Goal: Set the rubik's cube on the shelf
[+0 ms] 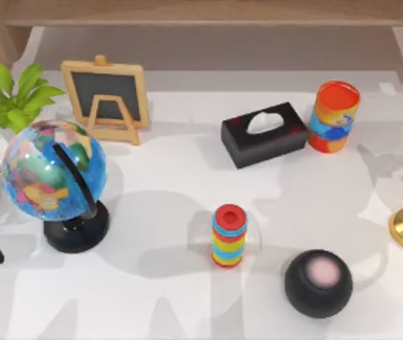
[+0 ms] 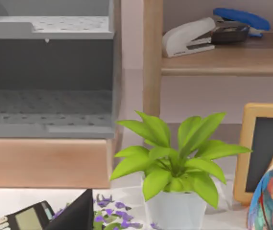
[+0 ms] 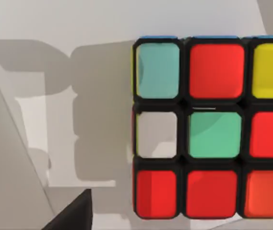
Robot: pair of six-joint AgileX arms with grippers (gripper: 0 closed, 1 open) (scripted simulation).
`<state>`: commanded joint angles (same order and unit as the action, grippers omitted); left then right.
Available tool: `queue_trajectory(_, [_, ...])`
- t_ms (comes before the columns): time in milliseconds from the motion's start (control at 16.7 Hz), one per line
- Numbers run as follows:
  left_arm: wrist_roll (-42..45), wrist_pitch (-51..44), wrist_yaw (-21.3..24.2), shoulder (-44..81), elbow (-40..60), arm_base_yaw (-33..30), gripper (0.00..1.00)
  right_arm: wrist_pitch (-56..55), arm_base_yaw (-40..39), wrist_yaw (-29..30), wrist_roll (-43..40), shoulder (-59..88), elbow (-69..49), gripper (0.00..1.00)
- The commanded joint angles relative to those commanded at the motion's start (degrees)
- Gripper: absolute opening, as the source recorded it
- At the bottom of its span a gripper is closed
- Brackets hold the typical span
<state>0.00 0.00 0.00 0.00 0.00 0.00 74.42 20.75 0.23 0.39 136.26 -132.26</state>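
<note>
The rubik's cube [image 3: 208, 127] is lying on the white table [image 3: 78, 57] directly under the right wrist camera, its face of red, green, yellow and white squares turned up and its right edge running out of frame. A dark sliver of the right gripper is poking in beside the cube, so I cannot tell how its fingers are standing. From above, the shelf [image 1: 208, 13] is showing as a wooden plank along the table's far edge. The left wrist view is facing a shelf post, a stapler [image 2: 194, 36] on the plank, a potted plant [image 2: 174, 163] and a grey bin [image 2: 47, 72]. A globe [image 1: 54, 177], chalkboard easel [image 1: 107, 95], tissue box [image 1: 263, 133], striped cylinder [image 1: 229, 235] and black ball [image 1: 318, 282] are standing about.
</note>
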Motion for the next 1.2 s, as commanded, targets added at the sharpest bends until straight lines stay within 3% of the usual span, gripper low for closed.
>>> queue_trajectory(660, [0.0,0.0,0.0,0.0,0.0,0.0,1.0,-8.8,-0.3,0.2,0.1,5.5,3.4,1.0])
queue_trajectory(1200, [0.0,0.0,0.0,0.0,0.0,0.0,1.0,-8.8,-0.3,0.2,0.1,5.5,3.4,0.32])
